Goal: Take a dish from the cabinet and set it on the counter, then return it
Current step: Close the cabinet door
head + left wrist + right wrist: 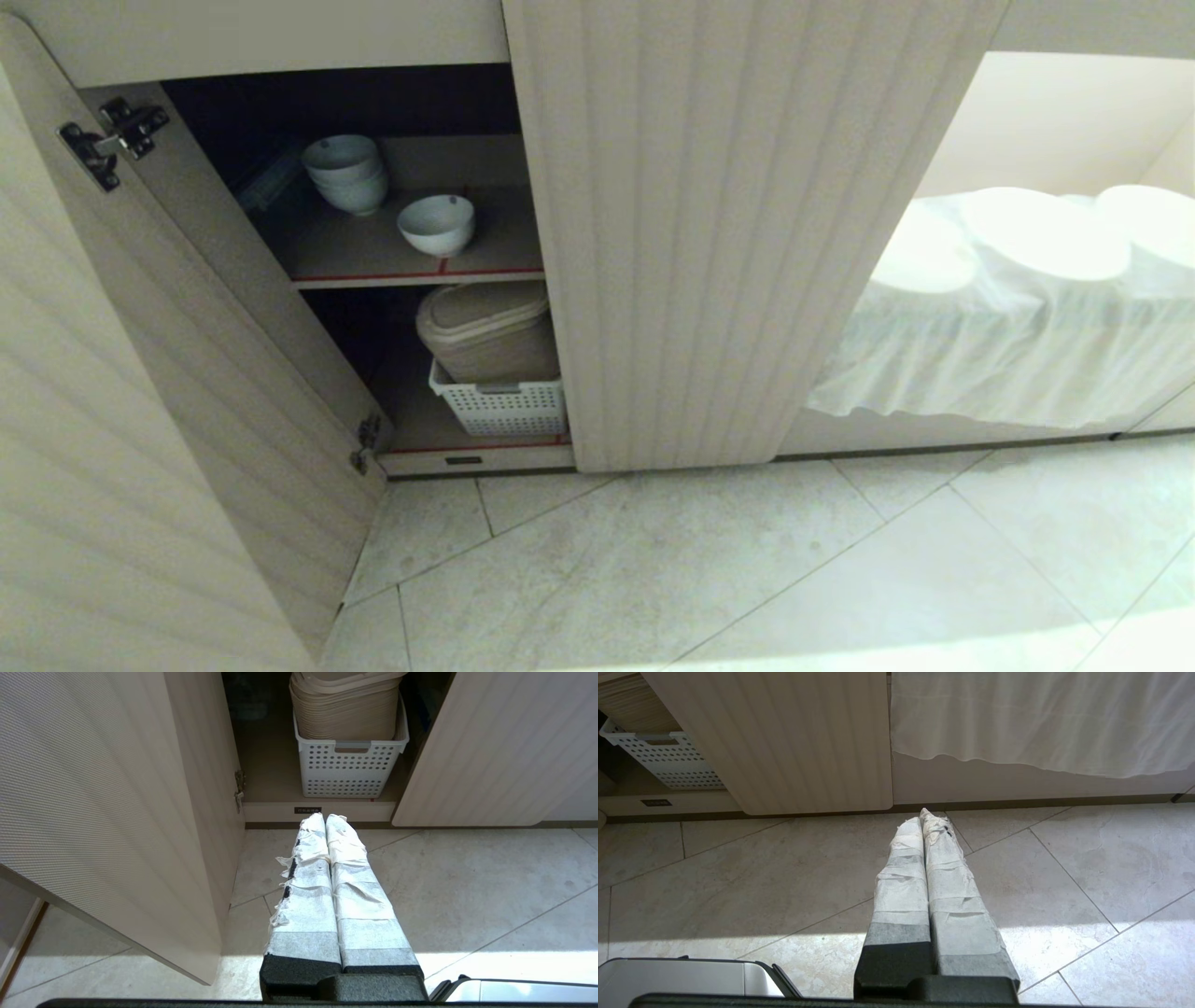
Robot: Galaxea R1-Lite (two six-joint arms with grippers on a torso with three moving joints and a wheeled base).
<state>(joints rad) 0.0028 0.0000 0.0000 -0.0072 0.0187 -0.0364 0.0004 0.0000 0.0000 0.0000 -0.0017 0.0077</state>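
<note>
The dish (pixel 436 224), a small white bowl, stands alone near the front of the upper shelf in the cabinet (pixel 728 233), whose left door (pixel 140 420) hangs open. Behind it to the left sits a stack of similar white bowls (pixel 344 173). The counter is out of view. My left gripper (pixel 325 817) is shut and empty, low over the floor in front of the cabinet's bottom opening. My right gripper (pixel 926 815) is also shut and empty, above the floor tiles before the closed right door (pixel 794 742). Neither arm shows in the head view.
On the lower shelf a white perforated basket (pixel 499 406) holds beige lidded tubs (pixel 487 329). A white cloth-draped surface (pixel 1008 308) lies to the right of the cabinet. Pale floor tiles (pixel 747 579) spread in front. The open door (pixel 107 812) stands close beside my left gripper.
</note>
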